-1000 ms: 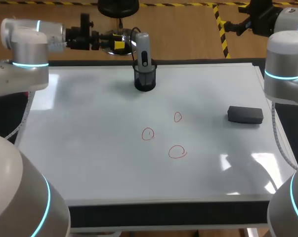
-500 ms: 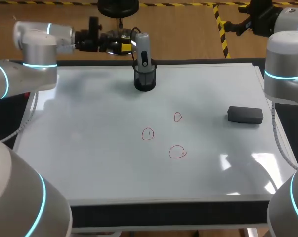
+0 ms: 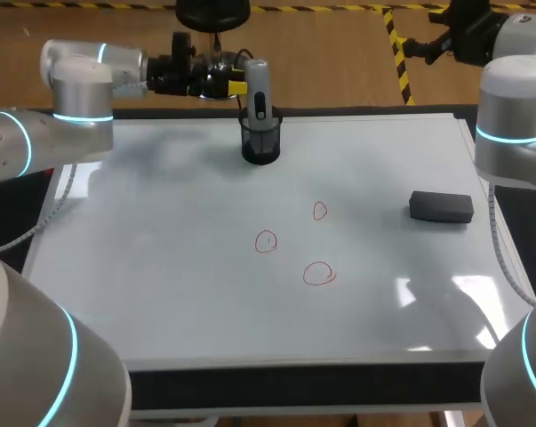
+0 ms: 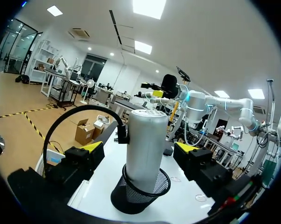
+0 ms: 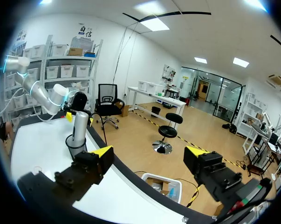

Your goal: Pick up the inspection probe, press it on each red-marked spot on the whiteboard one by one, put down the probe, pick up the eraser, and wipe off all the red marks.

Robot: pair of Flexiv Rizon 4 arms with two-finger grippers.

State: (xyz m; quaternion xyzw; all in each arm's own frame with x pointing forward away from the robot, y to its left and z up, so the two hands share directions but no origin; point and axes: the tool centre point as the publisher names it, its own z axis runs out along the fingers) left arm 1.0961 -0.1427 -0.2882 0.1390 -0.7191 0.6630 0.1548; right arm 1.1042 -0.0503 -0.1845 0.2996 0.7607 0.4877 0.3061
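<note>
Sweeping in from the left over the past second, the left pincer (image 4: 139, 150) had drawn up to the mesh cup (image 3: 261, 142) at the far edge of the whiteboard (image 3: 161, 267). Its yellow-tipped fingers stood wide apart just short of the inspection probe (image 3: 256, 89), gripping nothing. The probe stood upright in the cup, its long axis vertical, rounded grey top upward and lower end hidden inside the mesh. The step in hand appeared to be the pick-up. It would likely go best with the fingers centred on the barrel above the cup's rim, squeezed evenly, and the probe drawn straight up so that the cup was neither dragged nor tipped. Three red marks (image 3: 266, 241) lay on the robot's side of the cup, and the eraser (image 3: 441, 206) lay well apart to the cup's right. The right pincer (image 5: 149, 154) hung open and empty, far to the right of the cup, past the whiteboard's far corner.
</note>
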